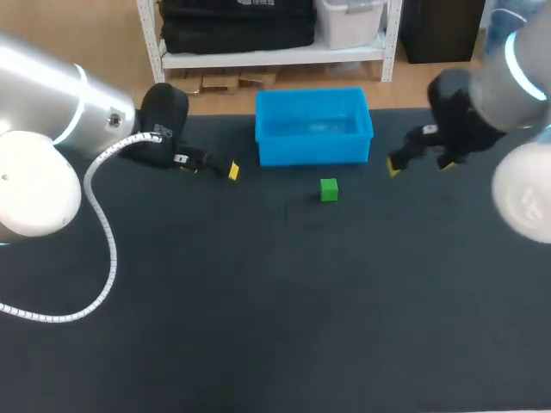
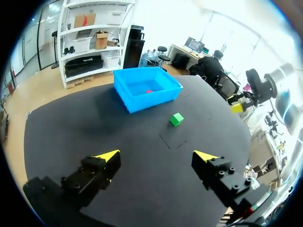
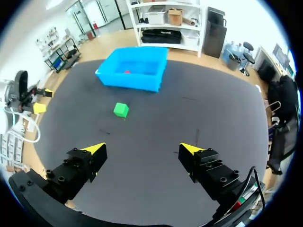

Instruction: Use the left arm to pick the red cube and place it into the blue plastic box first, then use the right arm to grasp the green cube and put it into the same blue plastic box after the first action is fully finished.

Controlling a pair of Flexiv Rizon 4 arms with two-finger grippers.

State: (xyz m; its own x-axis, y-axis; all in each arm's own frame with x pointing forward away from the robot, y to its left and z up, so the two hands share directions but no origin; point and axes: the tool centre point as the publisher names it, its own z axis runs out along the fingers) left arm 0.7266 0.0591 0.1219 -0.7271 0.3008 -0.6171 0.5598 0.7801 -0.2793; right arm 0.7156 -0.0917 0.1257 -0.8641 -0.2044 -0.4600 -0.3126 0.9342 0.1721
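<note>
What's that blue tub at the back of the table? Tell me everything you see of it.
The blue box is a rectangular, open-topped bin of what looks like smooth bright plastic, with a lip around its rim. It stands upright on the dark table near the far edge, a long side facing the robot. A small red cube lies on its floor. Nothing else touches it; the green cube sits just in front, apart.

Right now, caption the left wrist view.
Open left gripper faces the green cube and blue box holding the red cube.
</note>
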